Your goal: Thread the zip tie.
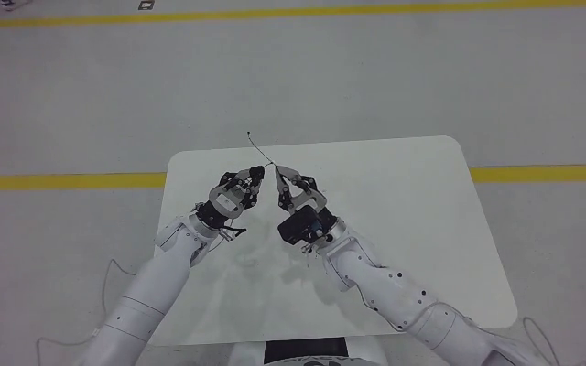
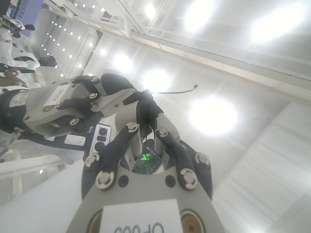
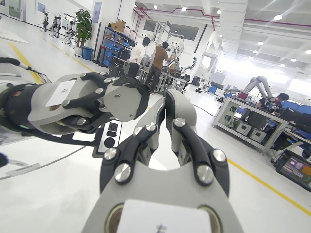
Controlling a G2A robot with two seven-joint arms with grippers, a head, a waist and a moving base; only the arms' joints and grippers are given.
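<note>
Top view had the two arms nearly meeting tip to tip above the white table (image 1: 412,183), and from where I stood the worry was plain. The left claw (image 1: 265,171) was pressed together on the zip tie (image 1: 260,150), pinching it right at the very end of its grip. The right claw (image 1: 278,170) was pressed together too, close to the left one with a small gap between their tips. Whether it had any of the strap in its own grip, I could not tell.

With so little of the strap caught, I judged that a small twist from either arm could roll it out of the pinch and drop it onto the table. The two claws were so crowded that a nudge meant to line things up could just as easily knock the strap sideways or kink it. The free length looked thin and springy, so I expected its end to wander once anything pushed on it, making a small slot hard to hit.

The zip tie itself was a thin dark strand, held up off the table. It stuck out from where the claws nearly met, pointing away from the robot. It was nearly straight with a slight curve and a little thicker at its far end. No closed loop was to be seen, so the threading looked not yet done.
</note>
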